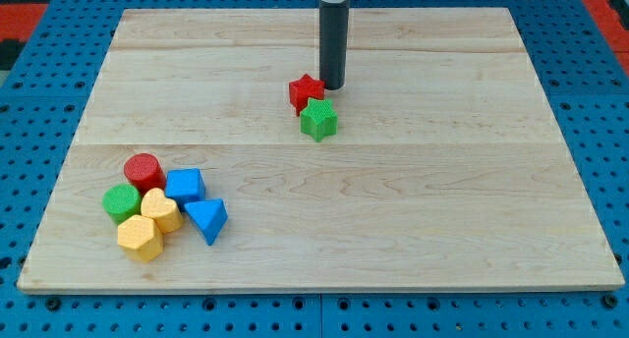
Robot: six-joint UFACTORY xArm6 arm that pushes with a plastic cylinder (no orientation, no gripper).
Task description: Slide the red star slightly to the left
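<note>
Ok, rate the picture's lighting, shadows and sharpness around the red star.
Camera view: even, soft light, no glare on the pale wooden board; the red star block and green star block are sharp with faint shadows; my tip sits crisp at the red star's right edge.

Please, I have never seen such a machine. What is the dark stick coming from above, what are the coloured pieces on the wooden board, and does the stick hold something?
One camera looks down on a wooden board. The dark stick is a robot arm's rod; my tip only pushes blocks and holds nothing. It stands right beside the red star, on its right in the view. A green star sits against the red one, just below. At the view's bottom left lies a cluster: red cylinder, green cylinder, two yellow blocks, blue cube, blue triangle.
</note>
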